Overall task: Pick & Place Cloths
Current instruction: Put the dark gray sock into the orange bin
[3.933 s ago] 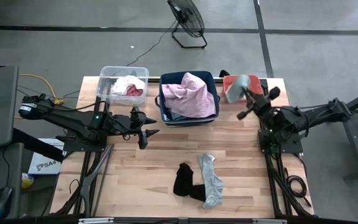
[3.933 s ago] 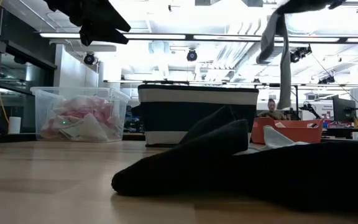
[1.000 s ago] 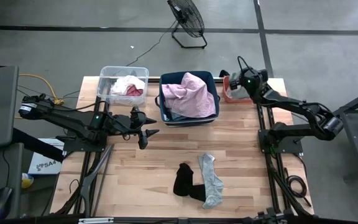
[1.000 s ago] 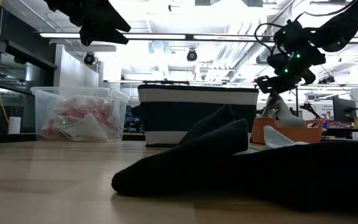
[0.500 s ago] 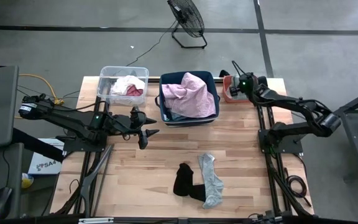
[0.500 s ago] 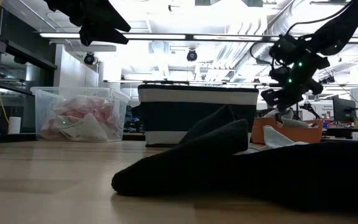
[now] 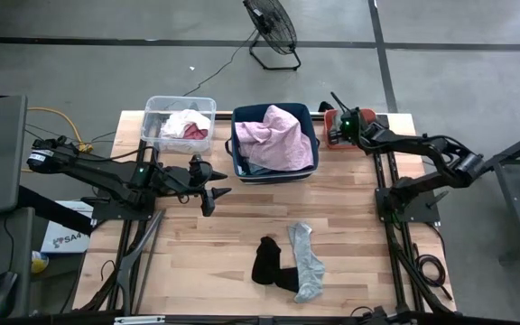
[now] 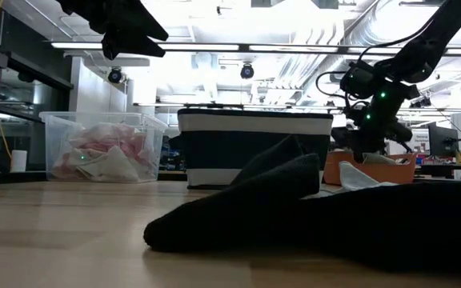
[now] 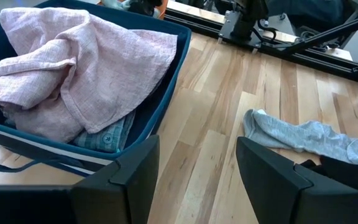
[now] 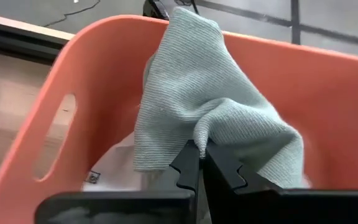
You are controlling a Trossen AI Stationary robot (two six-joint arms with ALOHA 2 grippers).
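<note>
My right gripper [image 7: 339, 125] is down in the coral bin [image 10: 104, 56] at the table's far right, shut on a pale grey-green sock [image 10: 210, 93]. Under the sock a white cloth [image 10: 114, 165] lies in the bin. My left gripper [image 7: 215, 192] hangs open above the table, in front of the clear bin [image 7: 156, 104] and beside the navy bin [image 9: 166, 106]. A light pink cloth [image 7: 278, 135] fills the navy bin. A grey sock [image 7: 305, 262] and a black sock [image 7: 267, 262] lie flat near the table's near edge. My right gripper pinches the grey-green sock between its two fingers by a thin pinch of its cloth. The fingers point down into the coral bin. The sock is heaped ahead of the fingers against the bin's inner wall, slack.
The clear bin holds white and hot pink cloths [image 7: 186, 126]. The three bins stand in a row along the far edge. Bare wood [image 7: 242, 212] lies between the bins and the two socks. In the low view the black sock [image 8: 294, 208] fills the foreground. A fan stands on the floor beyond.
My right gripper has gone down and a little toward the table's left, into the coral bin, still shut on the sock. The sock, which showed above the bin's rim, now sits bunched inside it.
</note>
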